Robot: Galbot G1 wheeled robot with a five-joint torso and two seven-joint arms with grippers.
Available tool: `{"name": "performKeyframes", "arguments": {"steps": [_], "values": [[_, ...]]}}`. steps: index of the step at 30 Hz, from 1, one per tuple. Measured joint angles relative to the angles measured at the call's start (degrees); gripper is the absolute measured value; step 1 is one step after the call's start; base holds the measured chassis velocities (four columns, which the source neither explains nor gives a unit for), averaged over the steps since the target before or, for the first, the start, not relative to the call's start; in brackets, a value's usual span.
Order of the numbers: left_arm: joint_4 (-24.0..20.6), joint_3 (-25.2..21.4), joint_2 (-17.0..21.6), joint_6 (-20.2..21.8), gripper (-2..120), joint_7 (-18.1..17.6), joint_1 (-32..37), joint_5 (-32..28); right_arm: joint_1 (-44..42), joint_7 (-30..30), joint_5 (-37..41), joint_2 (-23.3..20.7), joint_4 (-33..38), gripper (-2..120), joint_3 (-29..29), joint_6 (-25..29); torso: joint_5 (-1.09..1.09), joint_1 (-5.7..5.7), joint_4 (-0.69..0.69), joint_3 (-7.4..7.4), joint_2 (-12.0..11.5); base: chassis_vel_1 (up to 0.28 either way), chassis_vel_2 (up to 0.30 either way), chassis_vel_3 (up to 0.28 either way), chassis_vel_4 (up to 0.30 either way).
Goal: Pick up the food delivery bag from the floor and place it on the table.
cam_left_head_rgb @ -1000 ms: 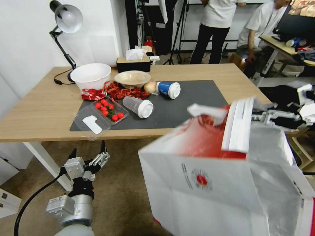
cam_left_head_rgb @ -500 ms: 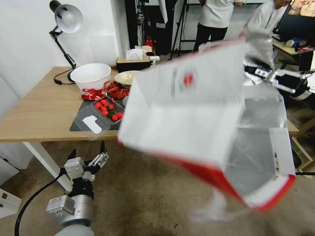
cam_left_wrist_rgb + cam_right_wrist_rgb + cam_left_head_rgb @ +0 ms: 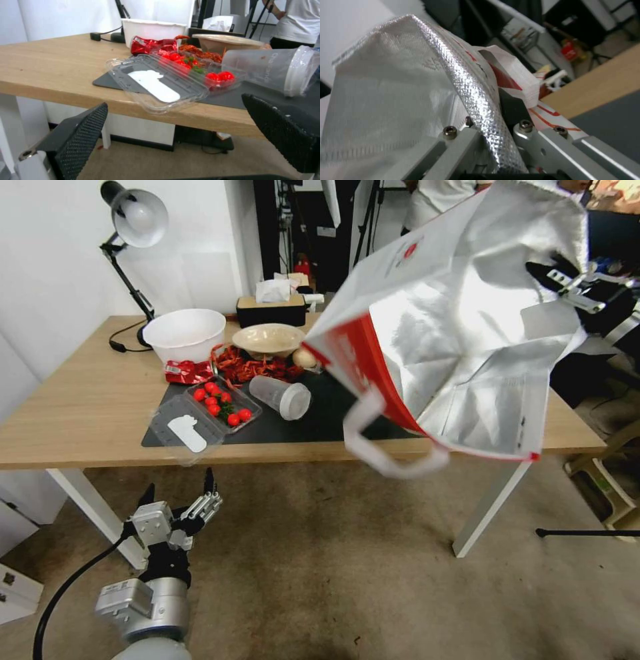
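Food delivery bag: clamped by its foil rim in my right gripper, tipped on its side above the table; left gripper spread wide, low.

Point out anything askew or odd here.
The food delivery bag hangs tipped over the table, foil-lined mouth facing the camera, pinched by the right tool. A clear cup lies on its side.

Wood counter carries grey mat, lamp, white bowl, tissue box. Clear tray overhangs front edge.
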Motion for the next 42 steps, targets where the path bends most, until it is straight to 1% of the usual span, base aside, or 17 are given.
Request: {"name": "performKeyframes", "arguments": {"steps": [1, 2, 7, 10, 11, 12, 13, 14, 15, 18, 23, 35, 42], "values": [[0.16, 0.18, 0.24, 0.0, 100, -0.01, -0.23, -0.01, 0.15, 2.94, -0.43, 0.59, 0.3, 0, 0.01, 0.39, 0.01, 0.0, -0.01, 0.0, 0.0, 0.0, 0.0, 0.0, 0.0], [0.29, 0.37, 0.41, 0.0, 100, -0.01, -0.39, -0.03, 0.44, 4.61, -0.46, 0.99, 0.39, 0, -0.02, 0.79, 0.02, 0.0, -0.01, 0.0, 0.0, 0.0, 0.0, 0.0, 0.0], [0.9, 0.79, 0.98, 0.0, 100, 0.0, -0.82, -0.08, 1.13, 6.98, -0.89, 1.99, 0.39, 0, -0.61, 2.33, 0.01, 0.0, 0.0, 0.0, 0.0, 0.0, 0.0, 0.0, 0.0], [1.62, 0.97, 1.79, 0.02, 100, 0.0, -1.45, -0.51, 3.6, 9.96, -2.03, 3.6, 0.07, 0, -3.81, 5.23, 0.01, 0.0, 0.01, 0.0, 0.0, 0.0, 0.0, 0.0, 0.0], [1.62, 0.97, 1.79, 0.02, 100, 0.0, -1.45, -0.51, 3.6, 9.96, -2.03, 3.6, 0.07, 0, -3.81, 5.23, 0.01, 0.0, 0.01, 0.0, 0.0, 0.0, 0.0, 0.0, 0.0], [1.99, 1.08, 2.3, 0.06, 100, 0.01, -1.89, -0.86, 4.83, 11.57, -3.12, 4.63, -0.05, 0, -5.43, 6.81, 0.01, 0.0, 0.0, 0.0, 0.0, 0.0, 0.0, 0.0, 0.0], [2.07, 1.08, 2.4, 0.07, 100, 0.0, -1.96, -0.92, 5.28, 12.05, -3.56, 4.94, -0.11, 0, -5.99, 7.26, 0.01, 0.0, -0.01, 0.0, 0.0, 0.0, 0.0, 0.0, 0.0], [2.22, 1.08, 2.69, 0.08, 100, 0.0, -2.05, -1.11, 7.03, 13.89, -5.25, 6.11, -0.47, 0, -8.32, 9.05, 0.02, 0.0, -0.02, 0.0, -0.01, 0.0, 0.0, 0.0, 0.0], [2.22, 1.08, 2.69, 0.08, 100, 0.0, -2.05, -1.11, 7.03, 13.89, -5.25, 6.11, -0.47, 0, -8.32, 9.05, 0.02, 0.0, -0.02, 0.0, -0.01, 0.0, 0.0, 0.0, 0.0], [2.23, 1.05, 2.83, 0.21, 100, 0.0, -2.25, -1.3, 9.71, 16.43, -7.22, 7.61, -1.27, 0, -11.06, 11.18, 0.01, 0.0, 0.01, 0.0, -0.01, 0.0, 0.0, 0.0, 0.0], [2.4, 1.53, 2.65, 0.33, 100, 0.01, -2.44, -1.11, 9.96, 17.39, -7.99, 8.67, -2.28, 0, -11.79, 11.27, 0.01, 0.0, 0.0, 0.0, -0.01, 0.0, 0.0, 0.0, 0.0], [1.87, 1.48, 2.37, 0.21, 100, 0.05, -1.67, -0.54, 10.71, 19.84, -8.09, 8.73, -2.89, 0, -12.76, 10.68, 0.01, 0.0, 0.0, 0.0, -0.01, 0.0, 0.0, 0.0, 0.0], [1.4, 1.47, 1.79, 0.01, 100, 0.1, -1.05, 0.14, 11.05, 19.92, -6.65, 8.52, -3.77, 0, -13.17, 8.67, 0.01, 0.0, 0.0, 0.0, 0.0, 0.0, 0.0, 0.0, 0.0]]}}
